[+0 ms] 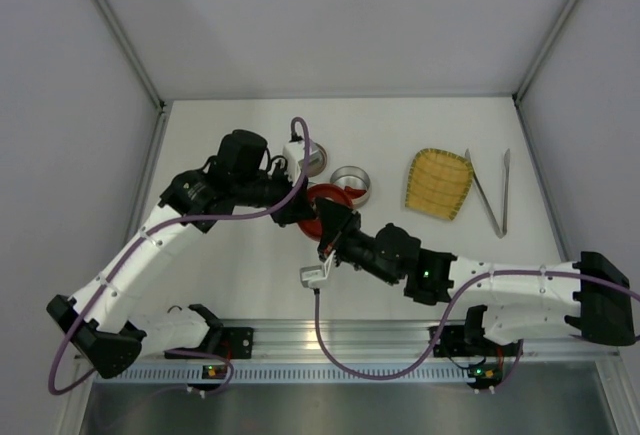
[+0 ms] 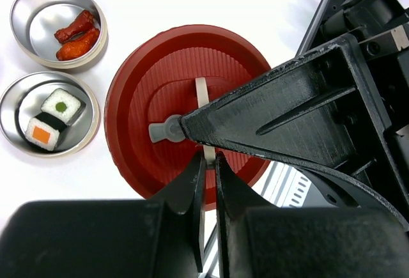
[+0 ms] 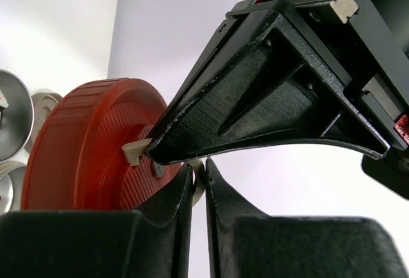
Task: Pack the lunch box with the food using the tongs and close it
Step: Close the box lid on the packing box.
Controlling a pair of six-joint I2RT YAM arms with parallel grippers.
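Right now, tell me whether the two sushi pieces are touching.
Touching. The left wrist view shows the green-centred sushi piece lying against the orange-centred sushi piece, their black rims meeting with no gap.

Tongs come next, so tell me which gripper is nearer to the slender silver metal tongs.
Right. Both grippers meet at the red round ribbed lid, well left of the tongs; the right gripper sits on the lid's tongs side, the left gripper on its far side.

The red lid (image 2: 150, 77) is ribbed matt plastic (its little handle (image 2: 165, 129) smooth grey); the bowls (image 2: 42, 2) are brushed metal.
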